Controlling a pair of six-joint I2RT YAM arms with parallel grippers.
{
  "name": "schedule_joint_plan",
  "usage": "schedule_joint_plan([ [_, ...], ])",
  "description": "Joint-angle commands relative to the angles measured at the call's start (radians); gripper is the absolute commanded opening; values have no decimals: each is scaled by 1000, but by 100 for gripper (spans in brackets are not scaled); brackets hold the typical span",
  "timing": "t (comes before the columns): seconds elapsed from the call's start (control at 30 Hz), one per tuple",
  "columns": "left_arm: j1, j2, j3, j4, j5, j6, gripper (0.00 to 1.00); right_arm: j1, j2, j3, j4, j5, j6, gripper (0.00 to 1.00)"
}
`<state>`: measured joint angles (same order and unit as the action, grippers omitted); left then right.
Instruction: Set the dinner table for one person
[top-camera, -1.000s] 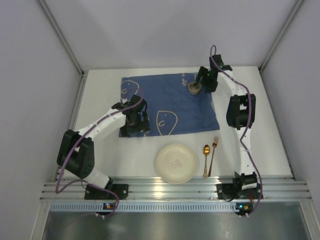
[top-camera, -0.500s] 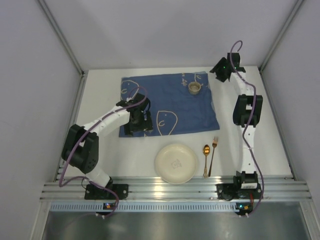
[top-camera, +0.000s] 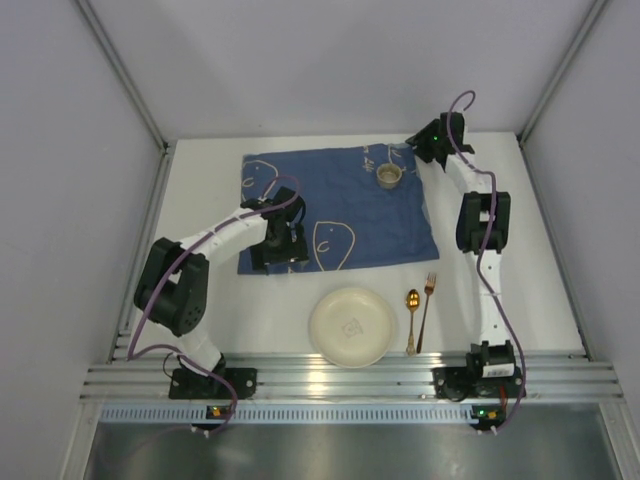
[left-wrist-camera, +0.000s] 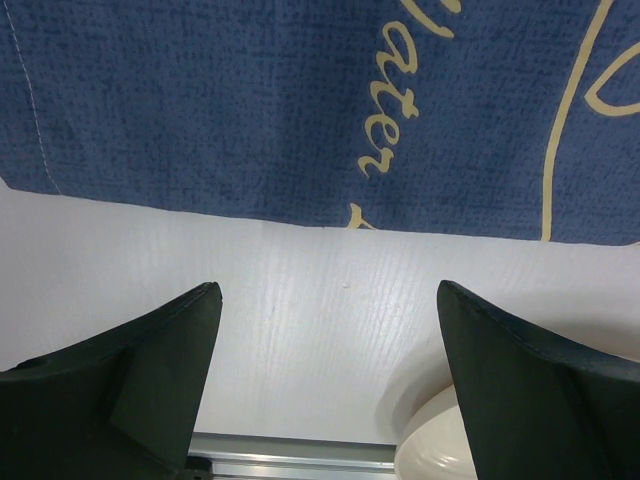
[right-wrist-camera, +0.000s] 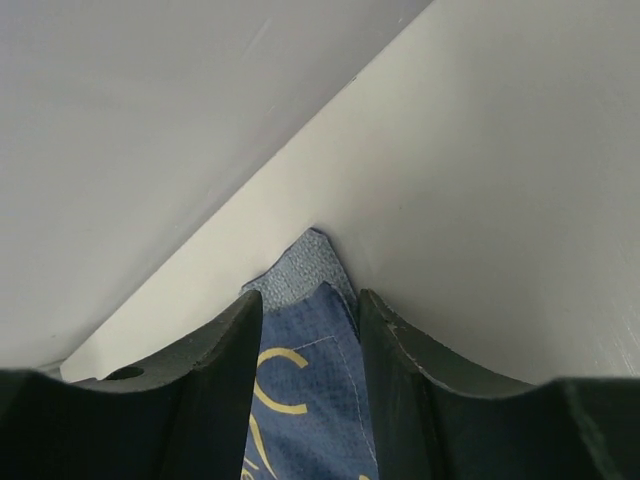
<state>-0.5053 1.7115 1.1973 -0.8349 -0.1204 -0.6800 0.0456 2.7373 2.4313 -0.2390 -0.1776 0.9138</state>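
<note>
The dinner table (top-camera: 540, 250) is a white top. A blue cloth (top-camera: 330, 200) with pale fish outlines lies on its far half. My right gripper (top-camera: 420, 152) is down at the cloth's far right corner. In the right wrist view the right gripper (right-wrist-camera: 310, 297) is open but narrowed, and the cloth's folded corner (right-wrist-camera: 305, 400) lies flat between the fingers. My left gripper (top-camera: 277, 252) hangs at the cloth's near left edge. In its own view the left gripper (left-wrist-camera: 328, 290) is wide open over bare table (left-wrist-camera: 300, 330), holding nothing.
A small cup (top-camera: 389, 177) stands on the cloth near its far right corner. A cream plate (top-camera: 351, 326) sits at the near edge, with a gold spoon (top-camera: 412, 318) and fork (top-camera: 428, 300) to its right. The plate's rim (left-wrist-camera: 435, 450) shows by my left gripper's right finger. Grey walls enclose the table.
My right gripper left the cup, swung out to the far right, and came down over the cloth's far right corner while its jaws narrowed. The left gripper stayed in place; only its elbow shifted.
</note>
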Motion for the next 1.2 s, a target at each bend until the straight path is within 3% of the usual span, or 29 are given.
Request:
schedule_joint_plan([
  [0.0, -4, 3, 35, -12, -12, -13, 94, 16, 22, 38, 6, 33, -7, 44],
  [0.2, -2, 11, 35, -13, -16, -12, 94, 8, 2, 25, -6, 67, -39, 34],
  [0.6, -2, 20, 47, -23, -56, 17, 94, 14, 35, 55, -8, 75, -69, 1],
  [1.17, -1, -13, 16, -17, -74, -7, 95, 53, -25, 57, 67, 151, -185, 0],
])
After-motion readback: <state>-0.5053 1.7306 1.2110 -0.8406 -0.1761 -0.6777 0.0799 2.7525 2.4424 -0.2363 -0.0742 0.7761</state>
